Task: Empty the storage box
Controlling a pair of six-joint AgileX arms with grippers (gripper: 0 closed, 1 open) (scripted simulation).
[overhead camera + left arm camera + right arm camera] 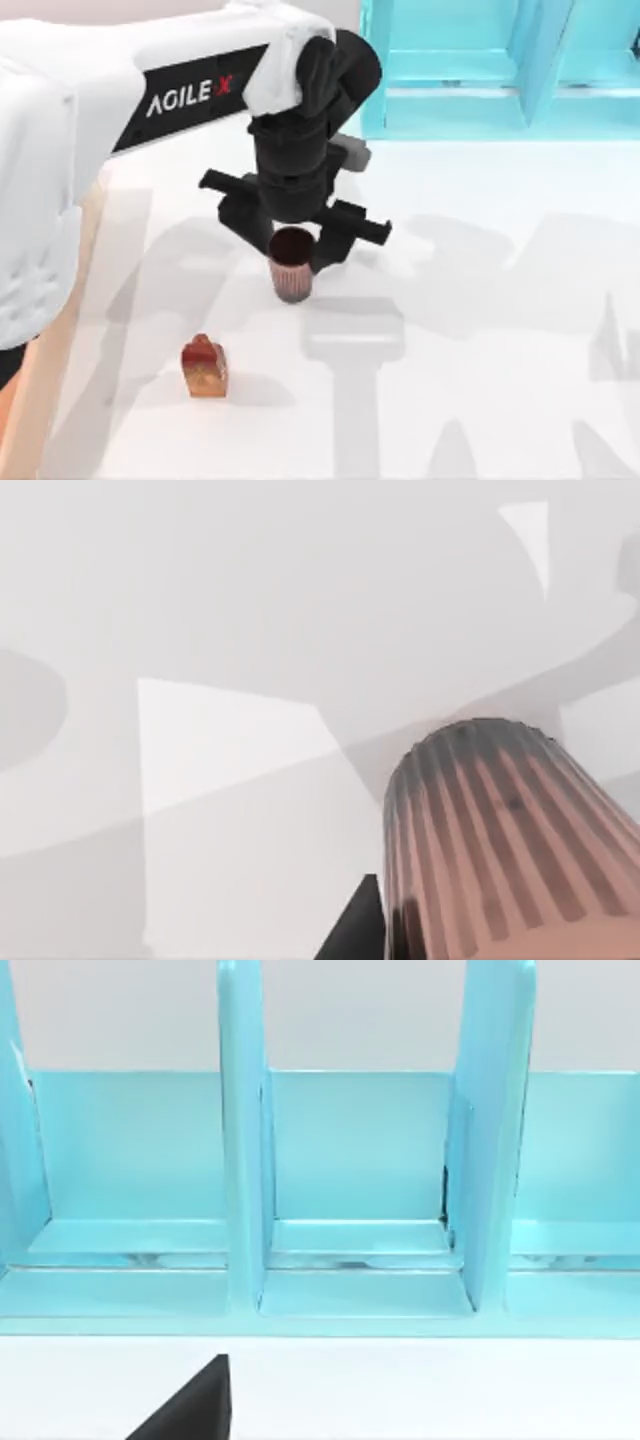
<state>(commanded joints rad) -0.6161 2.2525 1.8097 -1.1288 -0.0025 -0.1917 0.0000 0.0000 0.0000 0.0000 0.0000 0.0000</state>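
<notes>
White tabletop is seen from above, bearing two small items. Nearest, toward the left, one small orange-brown object stands alone. Beyond it, near the middle, one ribbed brown cup is held upright in the left gripper, fingers closed against its sides; its ribbed wall is seen close up in the left wrist view. Farthest, one turquoise shelf with upright dividers is faced by the right wrist camera.
</notes>
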